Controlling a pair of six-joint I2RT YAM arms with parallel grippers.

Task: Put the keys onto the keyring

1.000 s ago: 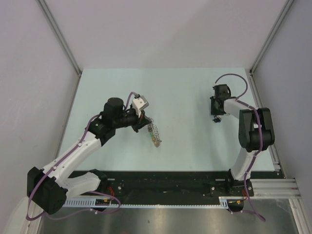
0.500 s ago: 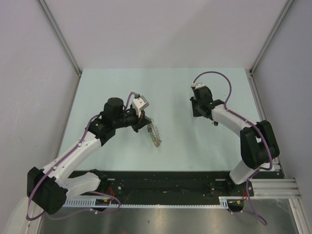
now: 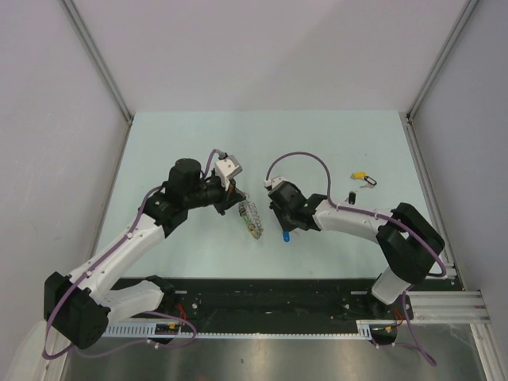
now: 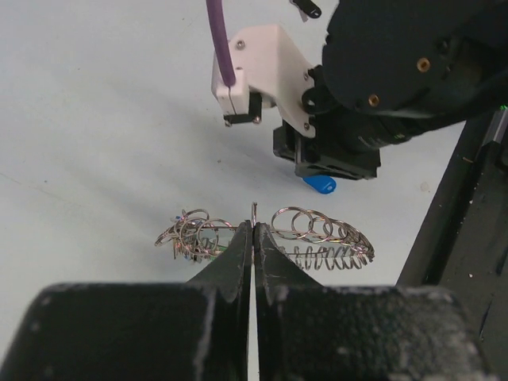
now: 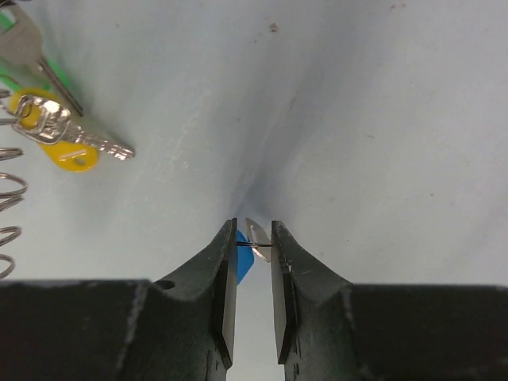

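The keyring [image 3: 251, 219] is a silver coiled ring that hangs from my left gripper [image 3: 240, 205], which is shut on its edge. In the left wrist view the ring [image 4: 317, 238] spreads to both sides of the closed gripper [image 4: 254, 230]. My right gripper [image 3: 283, 225] is close to the right of the ring and holds a blue-tagged key [image 3: 285, 237]. In the right wrist view the blue tag [image 5: 244, 255] and the key's thin loop sit between the fingertips of this gripper [image 5: 254, 240]. A yellow-tagged key [image 5: 67, 148] and a green-tagged key [image 5: 20, 36] hang on the ring.
A yellow-tagged key [image 3: 359, 175] and a black-tagged key [image 3: 352, 196] lie on the pale table [image 3: 175, 151] at the right, behind the right arm. The black front rail [image 3: 270, 298] runs along the near edge. Grey walls close in the sides and back.
My right arm has swung from the far right of the table to the middle with the blue key, stopping beside the keyring. The left arm and ring have not moved.
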